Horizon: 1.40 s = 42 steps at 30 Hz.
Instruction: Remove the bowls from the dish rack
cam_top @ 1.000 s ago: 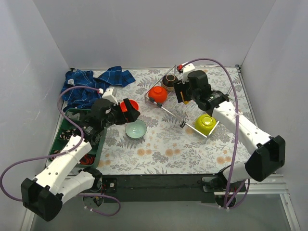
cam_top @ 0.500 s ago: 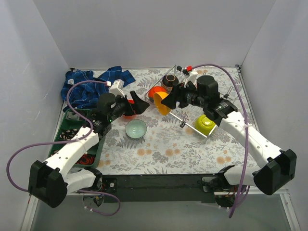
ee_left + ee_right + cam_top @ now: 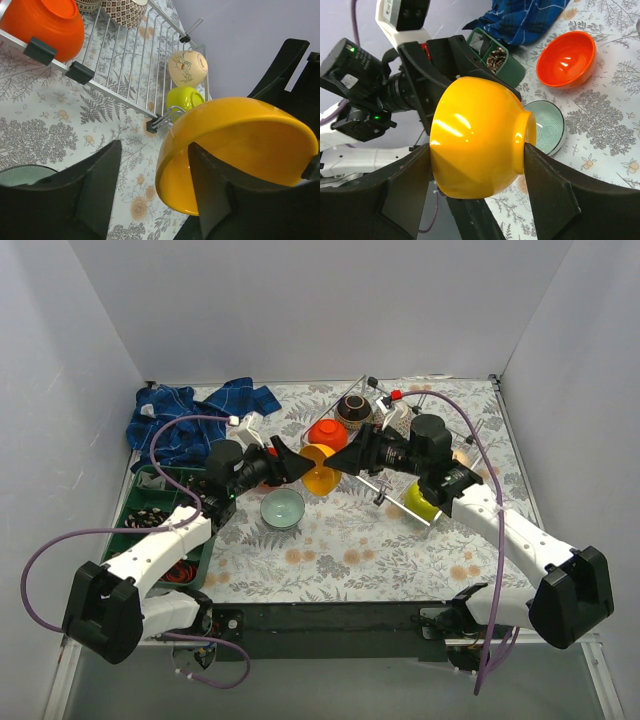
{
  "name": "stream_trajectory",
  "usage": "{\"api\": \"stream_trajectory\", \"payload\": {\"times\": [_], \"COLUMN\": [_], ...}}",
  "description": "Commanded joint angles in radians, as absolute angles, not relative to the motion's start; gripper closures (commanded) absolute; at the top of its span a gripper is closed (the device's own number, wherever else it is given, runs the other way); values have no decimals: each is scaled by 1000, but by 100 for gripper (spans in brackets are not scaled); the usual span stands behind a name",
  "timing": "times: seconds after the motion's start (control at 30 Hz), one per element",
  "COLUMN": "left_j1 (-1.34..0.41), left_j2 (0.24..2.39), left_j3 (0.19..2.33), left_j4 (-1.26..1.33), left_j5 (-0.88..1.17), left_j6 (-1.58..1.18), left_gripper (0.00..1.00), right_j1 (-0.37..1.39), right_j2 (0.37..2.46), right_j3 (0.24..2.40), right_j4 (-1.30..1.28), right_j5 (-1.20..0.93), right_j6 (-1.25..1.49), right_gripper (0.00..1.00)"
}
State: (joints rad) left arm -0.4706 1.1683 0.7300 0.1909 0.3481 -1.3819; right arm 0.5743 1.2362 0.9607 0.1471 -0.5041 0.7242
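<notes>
The yellow-orange bowl (image 3: 318, 470) (image 3: 475, 150) hangs on its side in mid-air, with my right gripper (image 3: 340, 460) (image 3: 476, 147) shut on it, one finger at the rim and one on the foot. My left gripper (image 3: 300, 468) (image 3: 155, 147) is open and straddles the bowl's rim (image 3: 170, 165): one finger is inside the bowl, the other outside with a gap. The dish rack (image 3: 395, 480) (image 3: 125, 65) holds a red-orange bowl (image 3: 328, 433), a dark brown bowl (image 3: 352, 408), a lime green bowl (image 3: 425, 498), a beige bowl (image 3: 187, 68) and a patterned bowl (image 3: 124, 10).
A pale mint bowl (image 3: 283, 507) and a second red-orange bowl (image 3: 566, 59) sit on the floral tabletop left of the rack. A blue cloth (image 3: 195, 415) lies at the back left. A green compartment tray (image 3: 150, 515) stands along the left edge.
My right gripper has lifted the yellow-orange bowl off the rack and carried it left. My left gripper has swung right to meet it, and its jaws have narrowed around the rim.
</notes>
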Motion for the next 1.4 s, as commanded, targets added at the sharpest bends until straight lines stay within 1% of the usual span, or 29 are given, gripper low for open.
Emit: {"api": "stream_trajectory", "payload": {"times": [0.0,0.07,0.1,0.17,0.23,0.27,0.3,0.37,0.4,0.47,0.5,0.6,0.73,0.77,0.87,1.0,1.1,1.13,1.37], "left_j1": [-472,-476,-474,-476,-474,-474,-476,-474,-476,-474,-474,-474,-474,-474,-483,-511,-561,-589,-693], "left_j2": [1163,1158,1155,1146,1138,1135,1129,1124,1117,1111,1106,1103,1115,1124,1163,1233,1310,1327,1483], "left_j3": [704,692,689,678,675,675,676,678,680,687,695,728,791,810,874,957,1034,1063,1167], "left_j4": [236,235,235,235,233,224,219,200,189,146,126,25,-112,-171,-261,-354,-431,-457,-532], "left_j5": [377,377,376,374,370,367,362,353,341,325,302,266,215,210,207,193,158,150,58], "left_j6": [-1399,-1401,-1401,-1399,-1391,-1388,-1382,-1373,-1368,-1350,-1341,-1302,-1252,-1238,-1213,-1193,-1161,-1157,-1138], "left_gripper": [52,61,74,90,100,100,100,100,100,100,100,100,100,100,100,100,100,100,100], "right_j1": [577,575,577,575,575,575,574,568,565,546,529,503,485,485,485,485,485,485,483], "right_j2": [1198,1195,1195,1197,1193,1192,1192,1183,1175,1154,1146,1118,1091,1088,1080,1069,1062,1060,1066], "right_j3": [953,942,940,930,922,913,908,887,878,855,851,868,926,940,985,1023,1040,1048,1069], "right_j4": [311,313,317,322,322,322,322,321,319,305,290,161,-53,-140,-265,-363,-409,-420,-482], "right_j5": [-543,-541,-541,-543,-543,-543,-543,-542,-538,-526,-522,-474,-355,-289,-168,-62,-3,47,140], "right_j6": [802,811,815,821,822,822,824,822,818,812,792,724,539,507,408,322,276,267,204], "right_gripper": [89,89,89,89,85,82,72,57,43,33,26,17,15,14,14,14,15,15,15]}}
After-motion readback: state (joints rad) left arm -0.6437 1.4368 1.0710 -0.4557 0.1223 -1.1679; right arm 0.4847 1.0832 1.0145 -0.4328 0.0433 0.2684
